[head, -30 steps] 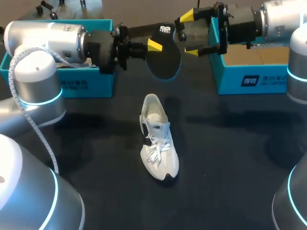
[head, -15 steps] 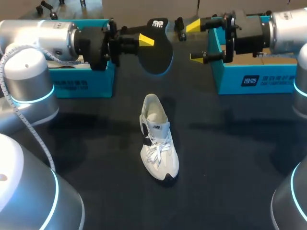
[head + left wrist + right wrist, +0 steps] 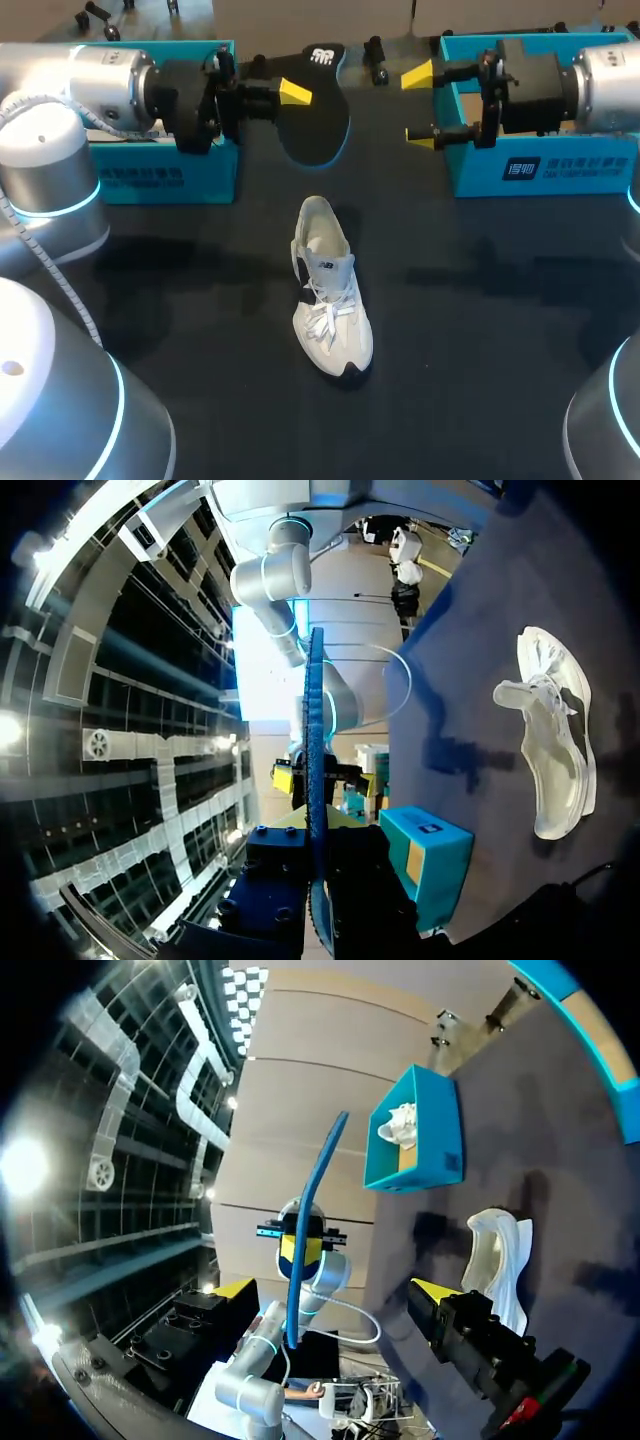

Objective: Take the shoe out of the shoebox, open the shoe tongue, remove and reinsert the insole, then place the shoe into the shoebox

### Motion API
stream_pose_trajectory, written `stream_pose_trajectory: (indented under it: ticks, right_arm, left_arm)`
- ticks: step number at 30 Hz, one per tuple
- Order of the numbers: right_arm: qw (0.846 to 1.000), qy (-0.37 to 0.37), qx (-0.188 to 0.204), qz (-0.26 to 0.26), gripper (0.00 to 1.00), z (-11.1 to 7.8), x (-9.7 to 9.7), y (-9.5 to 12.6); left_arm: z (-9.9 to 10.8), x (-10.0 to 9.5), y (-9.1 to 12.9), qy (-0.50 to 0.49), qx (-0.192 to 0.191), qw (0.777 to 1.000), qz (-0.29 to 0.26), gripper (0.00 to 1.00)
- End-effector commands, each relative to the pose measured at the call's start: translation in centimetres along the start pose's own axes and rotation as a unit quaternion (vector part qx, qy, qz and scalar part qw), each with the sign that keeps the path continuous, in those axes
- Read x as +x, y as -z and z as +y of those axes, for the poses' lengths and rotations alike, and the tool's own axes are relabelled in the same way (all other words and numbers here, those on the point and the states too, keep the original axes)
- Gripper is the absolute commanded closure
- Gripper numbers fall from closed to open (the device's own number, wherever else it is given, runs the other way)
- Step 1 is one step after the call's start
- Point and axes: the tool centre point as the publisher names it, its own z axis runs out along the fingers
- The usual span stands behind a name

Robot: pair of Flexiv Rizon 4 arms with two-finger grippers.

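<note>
Dark table [image 3: 480,340]: white shoe [image 3: 330,290] lies at the middle, outside the left shoebox [image 3: 180,178] and right shoebox [image 3: 545,168]. Left gripper [image 3: 290,95] clamps the black insole [image 3: 318,125] between the boxes. Right gripper [image 3: 420,107] is spread wide, just beside the insole.

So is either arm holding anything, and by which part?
The left gripper pinches the flat black, blue-edged insole by its side edge; the right gripper holds nothing.

The insole [image 3: 313,120] hides the left gripper's [image 3: 296,98] second finger; the left arm covers part of the left shoebox [image 3: 175,178], the right arm part of the right shoebox [image 3: 540,168].
</note>
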Motion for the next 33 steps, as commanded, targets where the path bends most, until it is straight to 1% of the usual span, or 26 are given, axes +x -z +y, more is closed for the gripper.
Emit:
stream_pose_trajectory:
  ticks: [1, 2, 26, 30, 33]
  right_arm:
    - [1.000, 0.000, 0.001, -0.004, 0.00, -0.4, 0.0, 1.3]
    - [1.000, 0.000, -0.006, -0.009, 0.00, -0.5, 0.1, 1.4]
    - [1.000, 0.002, -0.003, -0.006, 0.00, -0.6, -0.1, 1.6]
    - [1.000, 0.006, 0.007, 0.003, 0.00, -1.3, -0.5, 2.2]
    - [1.000, 0.000, 0.011, 0.003, 0.00, -1.7, -0.9, 2.4]
  left_arm:
    - [0.2, 0.1, -0.3, 0.000, -0.001, 1.000, 0.004, 1.00]
    - [0.2, 0.1, -0.4, 0.001, -0.002, 1.000, 0.003, 1.00]
    - [0.2, 0.1, -0.4, 0.001, -0.002, 1.000, 0.003, 1.00]
    - [-0.8, -1.1, -0.1, -0.016, 0.005, 1.000, -0.010, 1.00]
    - [-1.4, -1.6, 0.0, -0.026, 0.010, 0.999, -0.019, 1.00]
